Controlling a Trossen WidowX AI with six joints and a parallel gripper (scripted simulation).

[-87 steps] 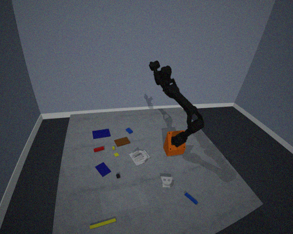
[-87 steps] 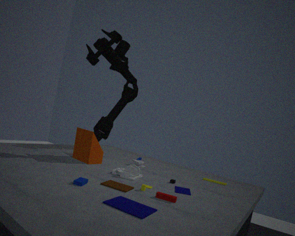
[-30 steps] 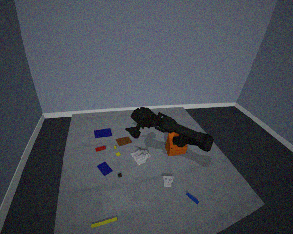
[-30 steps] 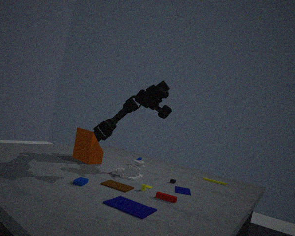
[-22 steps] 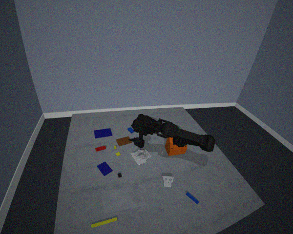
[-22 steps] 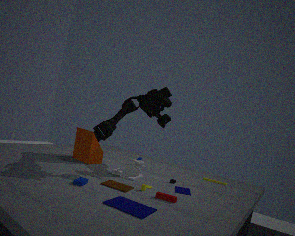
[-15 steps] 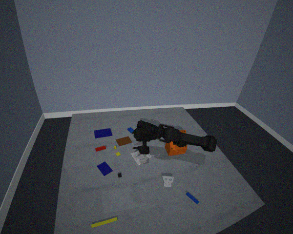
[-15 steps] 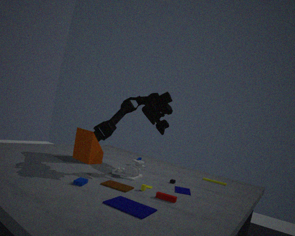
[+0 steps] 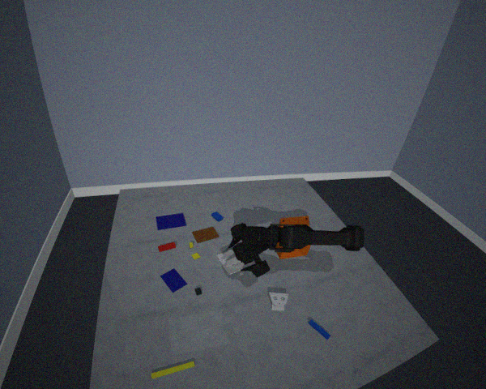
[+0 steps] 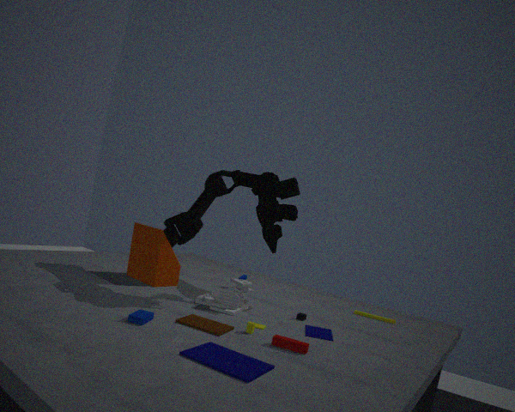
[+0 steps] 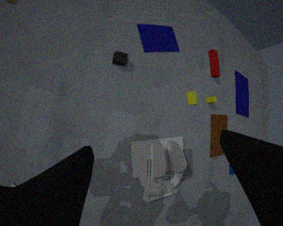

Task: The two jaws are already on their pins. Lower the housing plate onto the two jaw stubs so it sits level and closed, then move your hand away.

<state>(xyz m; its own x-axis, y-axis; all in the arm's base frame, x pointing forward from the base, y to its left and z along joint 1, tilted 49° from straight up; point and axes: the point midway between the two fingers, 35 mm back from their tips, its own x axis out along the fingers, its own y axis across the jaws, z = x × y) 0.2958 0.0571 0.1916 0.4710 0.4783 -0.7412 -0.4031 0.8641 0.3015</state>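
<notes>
At left in the top view, the white base (image 9: pixel 231 264) (image 10: pixel 228 310) (image 11: pixel 141 157) sits under the tool (image 9: pixel 236 260) (image 10: pixel 273 251) (image 11: pixel 158 146), which hangs wide open and holds nothing. To its right, apart from the base, lies what looks like the housing plate (image 9: pixel 279 299) (image 10: pixel 241 281). Dropping here could knock the jaws off their pins; a skewed grip could seat the plate tilted.

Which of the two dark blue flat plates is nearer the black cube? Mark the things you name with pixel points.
The smaller dark blue plate (image 9: pixel 173 279) (image 10: pixel 318 332) (image 11: pixel 158 38), right beside the black cube (image 9: pixel 198 291) (image 10: pixel 300 316) (image 11: pixel 120 58); the larger one (image 9: pixel 171 221) (image 10: pixel 227 361) (image 11: pixel 241 93) lies beyond the red block (image 9: pixel 166 246) (image 10: pixel 289 343) (image 11: pixel 214 63).
</notes>
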